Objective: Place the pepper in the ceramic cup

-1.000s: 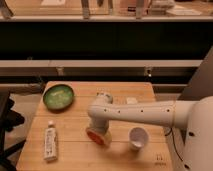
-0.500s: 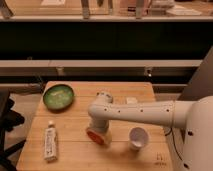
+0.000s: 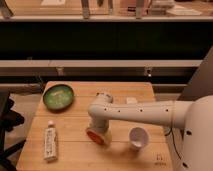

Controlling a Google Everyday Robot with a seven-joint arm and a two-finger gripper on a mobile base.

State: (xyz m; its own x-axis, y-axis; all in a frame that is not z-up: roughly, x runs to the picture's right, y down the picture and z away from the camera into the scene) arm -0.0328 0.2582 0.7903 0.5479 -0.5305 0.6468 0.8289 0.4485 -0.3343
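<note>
Lab-like room: shelves (image 3: 100,64) behind wooden table (image 3: 75,120), gripper (image 3: 98,136) just above it.

No visible shift; gripper (image 3: 98,136) near ceramic cup (image 3: 137,138)

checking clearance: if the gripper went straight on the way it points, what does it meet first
Probably the table, just below: the gripper points down at it, left of the cup. What lies right under it is hidden.

Matt pale wood table (image 3: 75,150); glossy white ceramic cup (image 3: 138,137); smooth white plastic arm (image 3: 140,111), gripper (image 3: 98,136) low btwn tube (image 3: 50,143), cup
</note>
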